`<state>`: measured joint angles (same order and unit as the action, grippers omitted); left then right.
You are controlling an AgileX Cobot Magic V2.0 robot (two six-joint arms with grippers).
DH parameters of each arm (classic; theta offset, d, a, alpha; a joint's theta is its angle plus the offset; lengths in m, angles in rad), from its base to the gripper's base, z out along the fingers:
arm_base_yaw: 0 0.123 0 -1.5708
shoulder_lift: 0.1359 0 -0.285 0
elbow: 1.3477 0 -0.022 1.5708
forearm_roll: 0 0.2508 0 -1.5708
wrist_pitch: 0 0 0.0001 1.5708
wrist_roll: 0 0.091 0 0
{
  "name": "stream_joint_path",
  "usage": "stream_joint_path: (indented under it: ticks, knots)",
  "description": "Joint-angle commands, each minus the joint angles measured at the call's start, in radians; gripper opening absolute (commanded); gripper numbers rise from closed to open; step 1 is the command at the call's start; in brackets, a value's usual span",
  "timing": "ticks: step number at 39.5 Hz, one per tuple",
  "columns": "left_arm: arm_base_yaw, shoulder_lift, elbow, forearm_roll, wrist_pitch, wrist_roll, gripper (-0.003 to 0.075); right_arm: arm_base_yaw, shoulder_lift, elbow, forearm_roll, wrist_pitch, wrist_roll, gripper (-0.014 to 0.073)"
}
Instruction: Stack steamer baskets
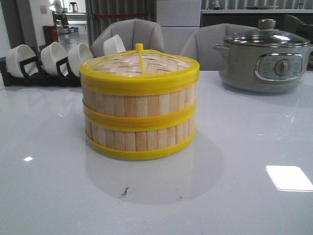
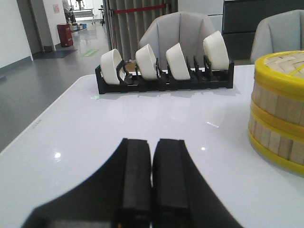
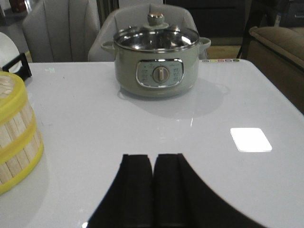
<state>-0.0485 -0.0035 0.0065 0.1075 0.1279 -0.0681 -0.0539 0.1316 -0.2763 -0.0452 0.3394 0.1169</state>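
Round bamboo-slat steamer baskets [image 1: 139, 122] (stacked, lidded)

Steamer baskets [image 2: 280, 114]: cut by the frame edge in both wrist views, only one side of the stack visible beyond the fingers [image 2: 137, 178].
Basket interiors: hidden under the woven lid [image 1: 139, 63].
Electric pot [image 1: 266, 58]: far side cropped in the front view; panel markings too small to read.
Bowl rack [image 1: 39, 73]: left end cropped.
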Motion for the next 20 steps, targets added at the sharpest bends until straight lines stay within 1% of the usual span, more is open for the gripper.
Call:
stream_joint_path:
  ticks: [1, 9, 13, 19, 20]
  knots:
    - [0.000, -0.014, 0.001, 0.001, -0.092, -0.003, 0.0085, -0.007, -0.030, 0.013, -0.001, -0.151, 0.004, 0.0067]
    - [0.000, -0.014, 0.001, 0.001, -0.092, -0.003, 0.0085, -0.007, -0.128, 0.163, -0.001, -0.296, 0.004, 0.0067]
    - [0.000, -0.014, 0.001, 0.001, -0.092, -0.003, 0.0085, -0.007, -0.163, 0.222, -0.001, -0.339, 0.004, 0.0067]
    - [0.000, -0.014, 0.001, 0.001, -0.092, -0.003, 0.0085, -0.007, -0.163, 0.293, -0.001, -0.409, 0.004, 0.0067]
    - [0.000, -0.014, 0.001, 0.001, -0.092, -0.003, 0.0085, -0.007, -0.163, 0.293, -0.001, -0.399, 0.004, 0.0067]
